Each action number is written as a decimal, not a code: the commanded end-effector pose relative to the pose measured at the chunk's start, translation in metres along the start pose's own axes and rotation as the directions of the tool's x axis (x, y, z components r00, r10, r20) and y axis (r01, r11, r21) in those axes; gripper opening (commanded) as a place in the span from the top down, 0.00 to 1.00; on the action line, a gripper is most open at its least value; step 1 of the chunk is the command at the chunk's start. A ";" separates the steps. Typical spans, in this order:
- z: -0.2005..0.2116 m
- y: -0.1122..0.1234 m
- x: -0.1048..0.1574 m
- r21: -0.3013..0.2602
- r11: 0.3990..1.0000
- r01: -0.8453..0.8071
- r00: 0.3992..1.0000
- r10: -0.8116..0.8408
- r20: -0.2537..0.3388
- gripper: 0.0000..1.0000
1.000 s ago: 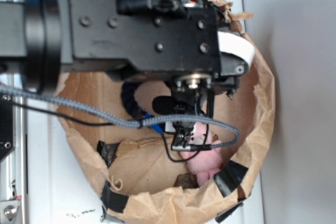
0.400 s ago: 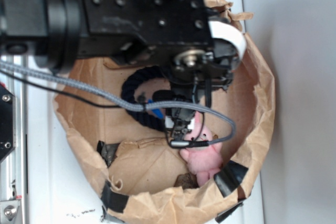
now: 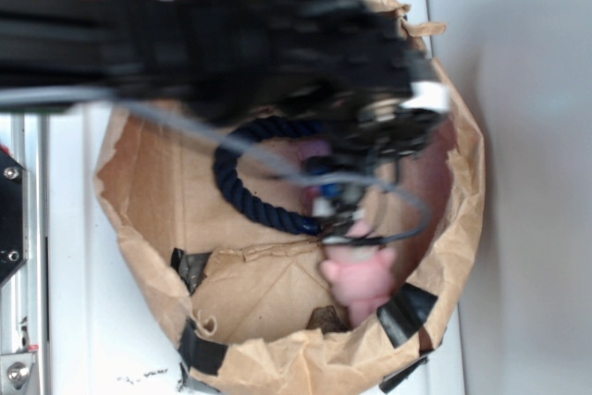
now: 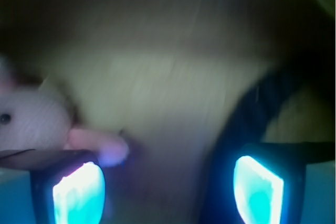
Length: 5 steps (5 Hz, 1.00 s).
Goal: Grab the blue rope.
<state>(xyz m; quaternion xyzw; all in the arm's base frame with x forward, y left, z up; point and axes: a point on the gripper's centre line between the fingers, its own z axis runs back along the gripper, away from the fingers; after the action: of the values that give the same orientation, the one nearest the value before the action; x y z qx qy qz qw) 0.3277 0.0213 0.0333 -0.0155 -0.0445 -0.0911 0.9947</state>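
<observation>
More rope (image 3: 242,193) visible vs. before

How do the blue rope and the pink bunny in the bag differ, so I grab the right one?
The rope is dark navy and twisted; the bunny is pale pink and plush. The rope is long, curving in an arc across the bag floor; the bunny is a short compact lump. In the wrist view the rope lies right, the bunny left. Both lie inside the paper bag.

Exterior view bright but the arm (image 3: 231,43) is motion-smeared; wrist view dim, soft, blurred throughout.
</observation>
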 end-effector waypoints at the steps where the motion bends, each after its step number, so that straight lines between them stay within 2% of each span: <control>1: -0.015 0.018 0.045 0.042 0.999 0.004 1.000 -0.005 0.018 1.00; 3: 0.029 0.016 0.059 0.094 0.995 0.018 0.992 -0.029 0.125 1.00; 4: 0.060 -0.001 0.040 0.140 0.990 0.019 0.982 -0.045 0.185 1.00; 5: 0.097 -0.020 0.024 0.134 0.990 0.045 0.970 -0.076 0.232 1.00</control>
<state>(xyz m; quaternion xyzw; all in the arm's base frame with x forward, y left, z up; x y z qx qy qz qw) 0.3356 0.0085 0.1135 0.0338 -0.1378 -0.1092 0.9838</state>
